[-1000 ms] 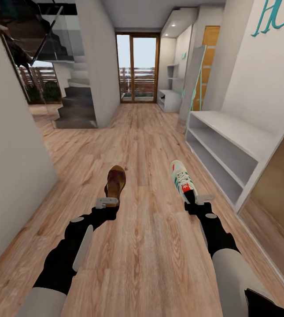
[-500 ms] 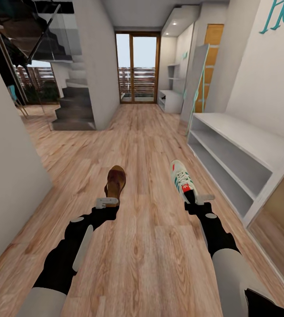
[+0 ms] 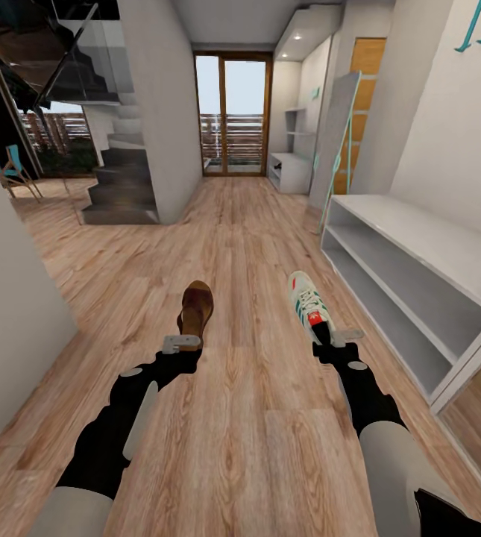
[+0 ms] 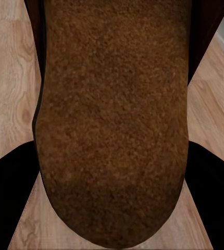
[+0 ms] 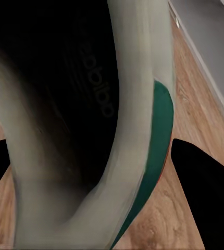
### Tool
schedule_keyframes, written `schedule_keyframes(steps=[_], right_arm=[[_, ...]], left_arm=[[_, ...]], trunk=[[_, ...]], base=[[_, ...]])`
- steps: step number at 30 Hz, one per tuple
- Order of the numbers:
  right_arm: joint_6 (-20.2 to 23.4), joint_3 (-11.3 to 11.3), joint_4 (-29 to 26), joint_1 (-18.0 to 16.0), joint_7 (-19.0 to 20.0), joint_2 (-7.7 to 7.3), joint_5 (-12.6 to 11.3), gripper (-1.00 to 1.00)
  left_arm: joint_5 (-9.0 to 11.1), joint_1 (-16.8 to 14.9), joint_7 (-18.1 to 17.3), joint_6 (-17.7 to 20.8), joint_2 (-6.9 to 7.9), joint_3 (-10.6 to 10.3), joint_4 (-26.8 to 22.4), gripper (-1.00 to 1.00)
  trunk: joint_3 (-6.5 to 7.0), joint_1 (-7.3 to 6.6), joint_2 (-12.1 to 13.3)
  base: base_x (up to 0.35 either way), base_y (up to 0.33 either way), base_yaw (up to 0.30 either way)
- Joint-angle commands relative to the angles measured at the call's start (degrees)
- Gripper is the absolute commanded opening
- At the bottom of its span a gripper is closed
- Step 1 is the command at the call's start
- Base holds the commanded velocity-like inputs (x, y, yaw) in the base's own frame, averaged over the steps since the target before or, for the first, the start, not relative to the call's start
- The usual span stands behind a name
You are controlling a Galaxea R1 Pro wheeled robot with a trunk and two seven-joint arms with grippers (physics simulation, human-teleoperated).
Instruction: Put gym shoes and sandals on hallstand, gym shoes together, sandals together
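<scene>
Head view: left gripper [image 3: 181, 344] clamped on the heel of a brown sandal [image 3: 195, 307], right gripper [image 3: 337, 339] clamped on the heel of a white gym shoe [image 3: 309, 304], both carried above the corridor floor [image 3: 240, 418]. Grey hallstand [image 3: 412, 280] off to the outer side of the right gripper, shelves bare. Staircase [image 3: 124, 179] and glass door [image 3: 233, 115] far ahead.

Left wrist view: sandal's grainy sole [image 4: 112, 120] held between dark fingers [image 4: 8, 203].

Right wrist view: gym shoe's dark opening and green trim [image 5: 156, 151] up close, hallstand base [image 5: 206, 36] beyond.
</scene>
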Motion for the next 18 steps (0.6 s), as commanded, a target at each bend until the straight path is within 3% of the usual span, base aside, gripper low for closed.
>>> schedule_keyframes(steps=[1,18], right_arm=[[0.2,-0.4,-0.2,0.0,0.6,0.1,0.6,-1.0],[0.2,-0.4,-0.2,0.0,0.6,0.1,0.6,-1.0]], left_arm=[[0.6,0.0,0.1,0.4,-0.02,0.0,0.1,-1.0],[0.6,0.0,0.1,0.3,-0.04,0.0,1.0,-1.0]], trunk=[[-0.05,0.02,0.0],[-0.05,0.02,0.0]], base=[[0.346,0.0,0.0],[0.346,0.0,0.0]])
